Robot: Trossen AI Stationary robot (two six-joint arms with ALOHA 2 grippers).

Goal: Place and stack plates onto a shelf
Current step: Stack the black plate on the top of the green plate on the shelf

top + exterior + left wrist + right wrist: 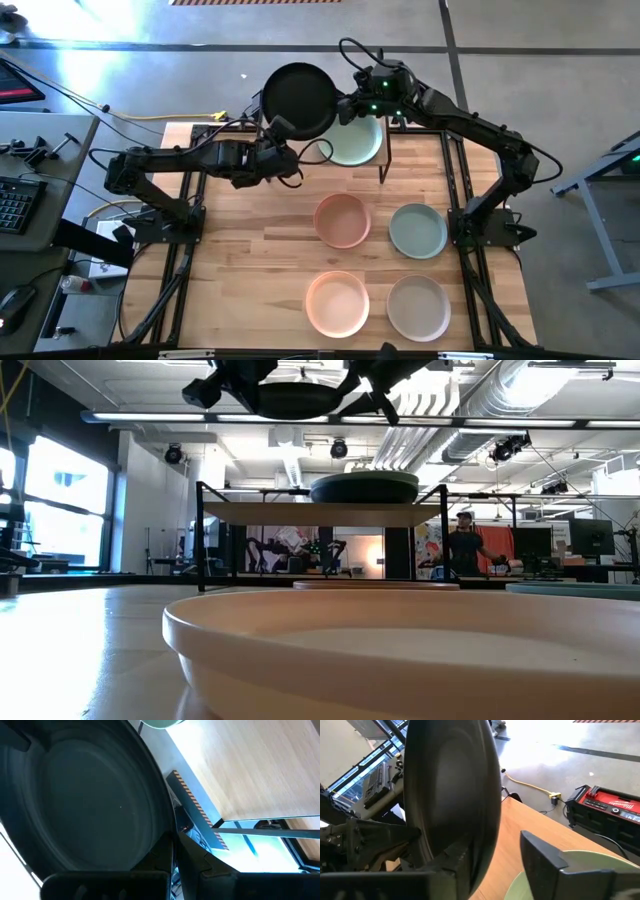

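Two dark cabled arms (180, 160), green LEDs

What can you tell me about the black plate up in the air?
The black plate is round, shallow and dark all over, with a raised rim and a smooth, slightly shiny inside. It is held up above the table's far edge, roughly level, over the left part of the shelf. The left gripper is shut on its near rim. The right gripper is at the opposite rim, with one finger on each side of the edge. The plate touches no other plate; a pale green plate lies on the shelf beside it.
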